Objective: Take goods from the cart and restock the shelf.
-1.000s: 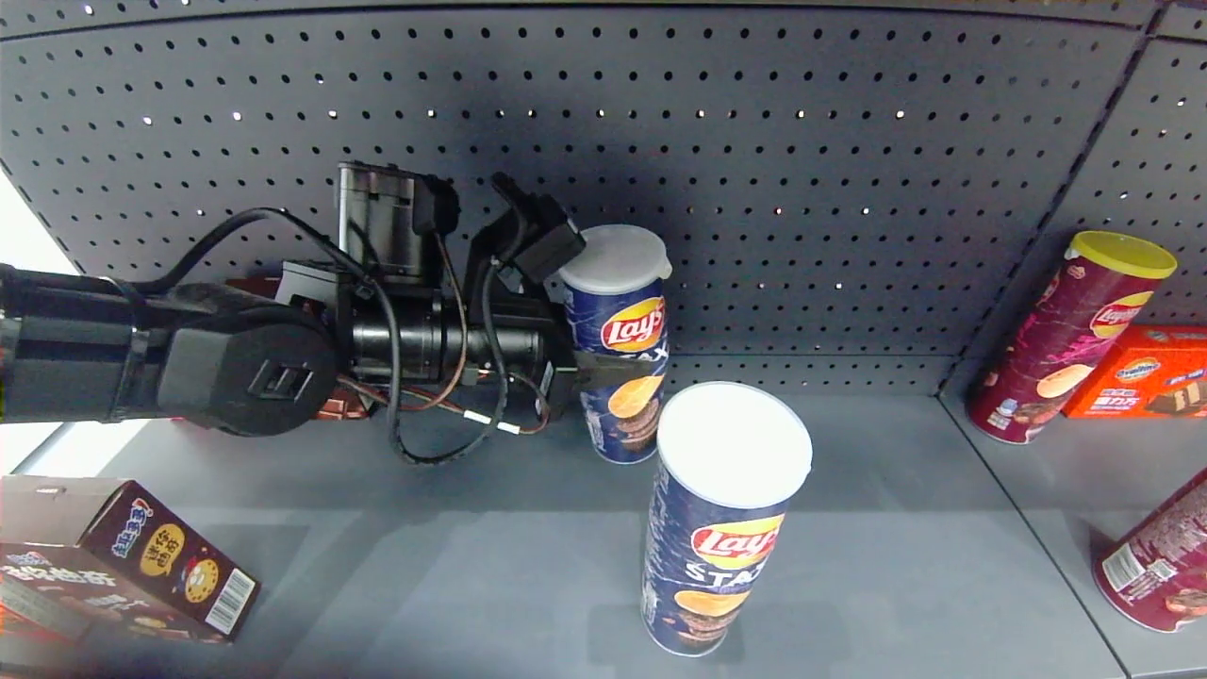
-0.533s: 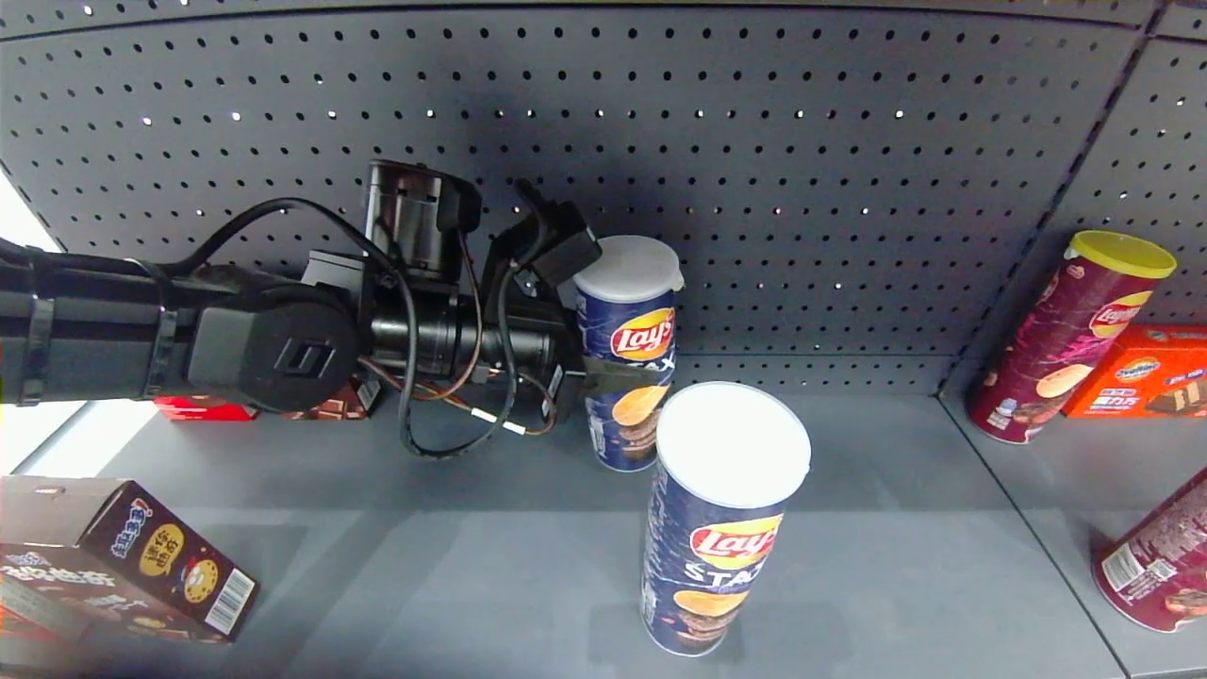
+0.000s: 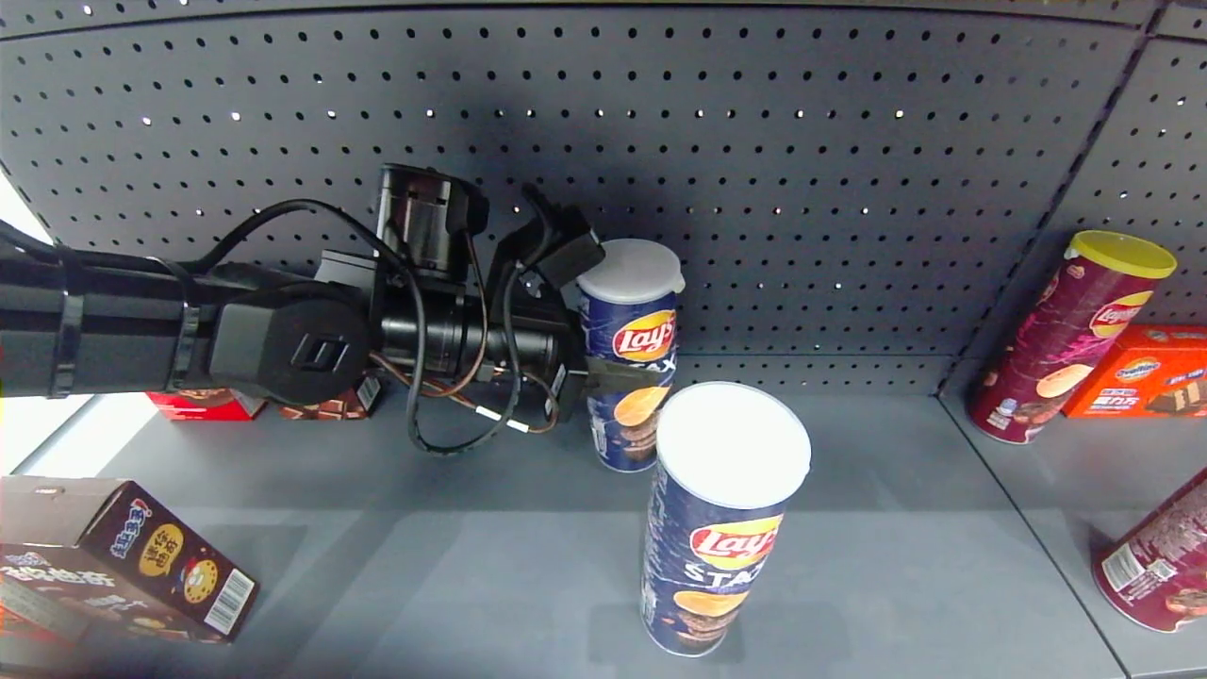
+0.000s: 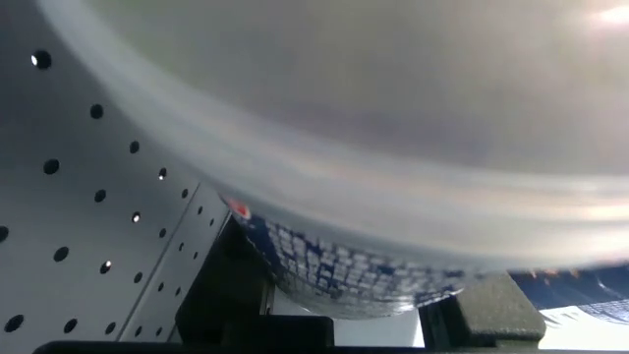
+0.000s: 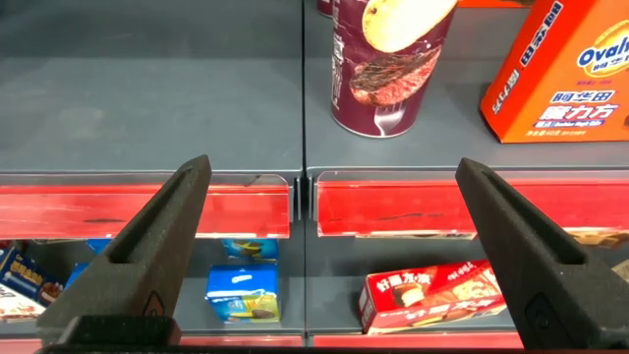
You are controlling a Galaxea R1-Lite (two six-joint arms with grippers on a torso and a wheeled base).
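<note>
Head view: we see the left pincer [image 3: 618, 379] clamped around the middle of a blue chip can [image 3: 630, 325], which stands upright close to the pegboard wall [image 3: 801, 141]. We cannot tell whether its base touches the grey shelf [image 3: 424, 575]. A second blue can [image 3: 721, 528] stands just in front of the pincer, and a maroon can [image 3: 1066, 339] leans well off to its right. Left wrist view: the held can looms over the dark fingers [image 4: 491, 310], with pegboard beside it. Right wrist view: the right pincer [image 5: 334, 256] gapes wide, holding nothing. Beyond it are a red price rail [image 5: 393, 211], a dark red can [image 5: 388, 64] and an orange box [image 5: 565, 69].
</note>
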